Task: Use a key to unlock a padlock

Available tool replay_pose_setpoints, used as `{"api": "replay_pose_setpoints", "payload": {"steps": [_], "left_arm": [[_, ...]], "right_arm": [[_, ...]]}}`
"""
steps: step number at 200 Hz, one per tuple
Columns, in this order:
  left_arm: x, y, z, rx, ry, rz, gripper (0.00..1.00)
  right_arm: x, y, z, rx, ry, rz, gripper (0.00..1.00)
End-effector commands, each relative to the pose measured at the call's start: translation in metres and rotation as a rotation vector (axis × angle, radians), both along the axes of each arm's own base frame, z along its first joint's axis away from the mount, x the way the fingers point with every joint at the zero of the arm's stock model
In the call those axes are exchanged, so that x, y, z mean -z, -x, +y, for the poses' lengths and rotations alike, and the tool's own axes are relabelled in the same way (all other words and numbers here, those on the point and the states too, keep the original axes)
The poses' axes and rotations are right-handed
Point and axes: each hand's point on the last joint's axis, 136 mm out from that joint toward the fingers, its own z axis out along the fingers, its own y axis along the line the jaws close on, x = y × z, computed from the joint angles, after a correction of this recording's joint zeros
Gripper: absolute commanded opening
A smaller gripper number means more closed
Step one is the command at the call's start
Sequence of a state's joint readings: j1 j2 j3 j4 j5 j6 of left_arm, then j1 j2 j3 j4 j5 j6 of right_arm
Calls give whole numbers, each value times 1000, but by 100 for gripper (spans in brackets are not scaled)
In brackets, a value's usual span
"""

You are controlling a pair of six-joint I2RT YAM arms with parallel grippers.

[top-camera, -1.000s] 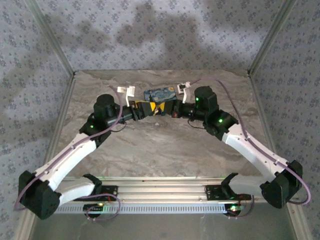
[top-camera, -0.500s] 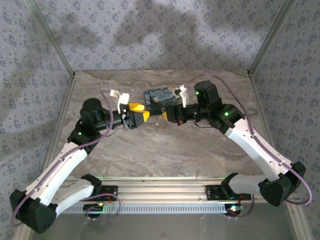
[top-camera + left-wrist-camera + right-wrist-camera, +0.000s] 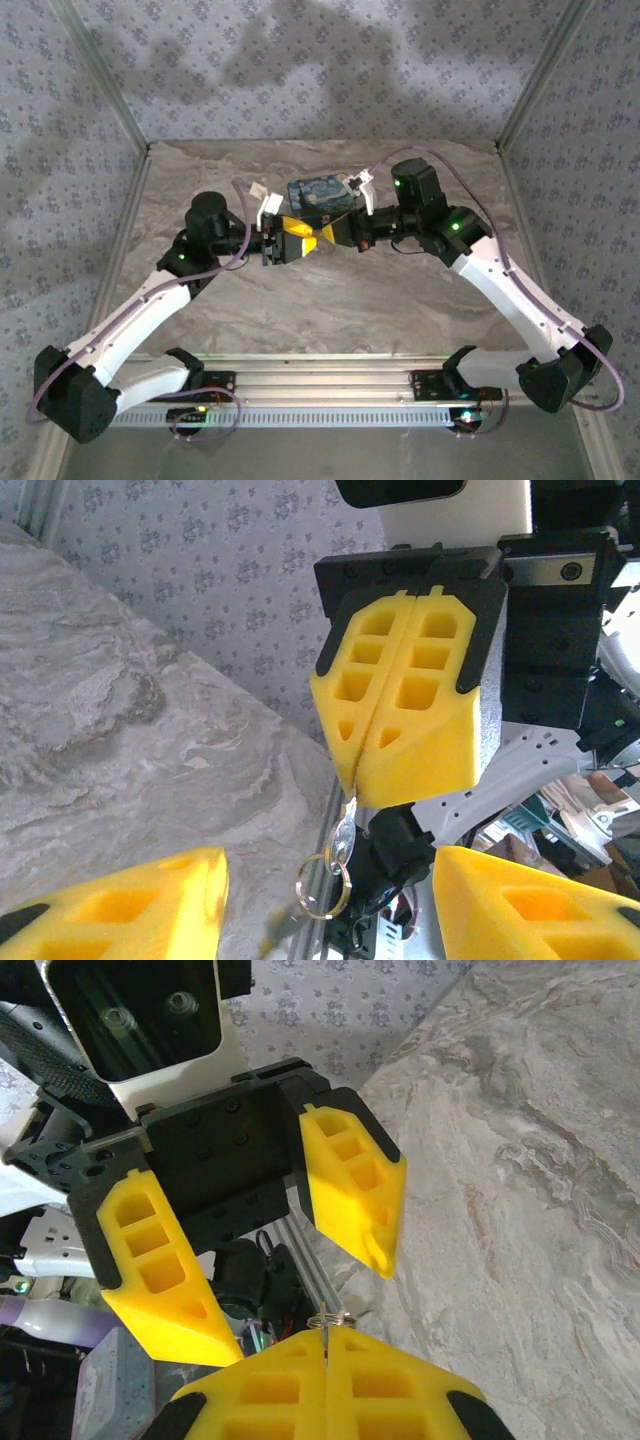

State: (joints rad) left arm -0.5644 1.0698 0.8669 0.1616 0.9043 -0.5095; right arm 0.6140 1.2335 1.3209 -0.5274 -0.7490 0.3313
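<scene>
Right gripper: was clamped tight on the key, key ring dangling below.
Left gripper: stood partly spread, empty, facing the right gripper.

Yellow-padded left tool and right tool, silver key, grey marbled table, blue-grey floral-patterned walls.

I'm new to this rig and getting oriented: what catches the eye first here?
Above the middle of the marbled table, the yellow-padded right gripper is shut on a small key, its ring dangling below. The left gripper faces it closely, open. A blue object sits behind them, towards the far wall.
</scene>
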Motion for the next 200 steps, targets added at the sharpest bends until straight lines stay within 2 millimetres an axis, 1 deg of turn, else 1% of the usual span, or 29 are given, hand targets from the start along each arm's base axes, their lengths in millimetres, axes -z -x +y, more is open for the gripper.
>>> {"api": "replay_pose_setpoints", "payload": {"steps": [1, 25, 47, 55, 62, 72, 97, 122, 128, 134, 136, 142, 153, 157, 168, 180, 191, 194, 200], "left_arm": [[-8, 7, -3, 46, 29, -32, 54], [-7, 5, -6, 53, 31, -27, 50], [-6, 3, -9, 57, 32, -29, 49], [-6, 3, -9, 58, 31, -31, 46], [-5, 2, -10, 60, 30, -31, 41], [-5, 1, -11, 59, 30, -31, 26], [-4, 1, -11, 54, 26, -29, 0], [4, -2, -6, 13, -3, -26, 0], [7, -3, -4, 1, -11, -20, 0], [11, -4, -2, -20, -22, -14, 0], [15, -6, -1, -32, -31, -5, 0], [24, -10, 3, -65, -57, 14, 0], [47, -18, 11, -136, -119, 66, 0], [55, -20, 14, -162, -140, 86, 0], [81, -28, 26, -235, -194, 151, 0], [109, -31, 37, -298, -238, 215, 0], [128, -32, 46, -343, -254, 257, 0], [135, -31, 48, -351, -258, 269, 0], [144, -30, 52, -366, -259, 286, 0]], "right_arm": [[-16, 3, 2, -33, -42, -37, 0], [-16, 3, 2, -39, -43, -35, 0], [-15, 3, 3, -45, -45, -30, 0], [-14, 3, 3, -45, -44, -28, 0], [-13, 2, 4, -44, -42, -27, 0], [-12, 1, 4, -46, -41, -27, 0], [-11, 0, 6, -52, -42, -21, 0], [-7, -4, 6, -40, -34, -16, 0], [-5, -8, 5, -19, -26, -12, 10], [-3, -13, 3, 13, -15, -15, 24], [-2, -15, 2, 26, -10, -13, 29], [3, -21, 0, 64, 6, -6, 38], [14, -34, -9, 147, 38, 16, 51], [20, -40, -14, 182, 52, 29, 53], [38, -56, -27, 272, 83, 67, 56], [63, -77, -43, 379, 131, 104, 58], [83, -95, -54, 459, 190, 110, 58], [100, -97, -57, 478, 229, 127, 59], [118, -102, -60, 503, 283, 133, 59]]}}
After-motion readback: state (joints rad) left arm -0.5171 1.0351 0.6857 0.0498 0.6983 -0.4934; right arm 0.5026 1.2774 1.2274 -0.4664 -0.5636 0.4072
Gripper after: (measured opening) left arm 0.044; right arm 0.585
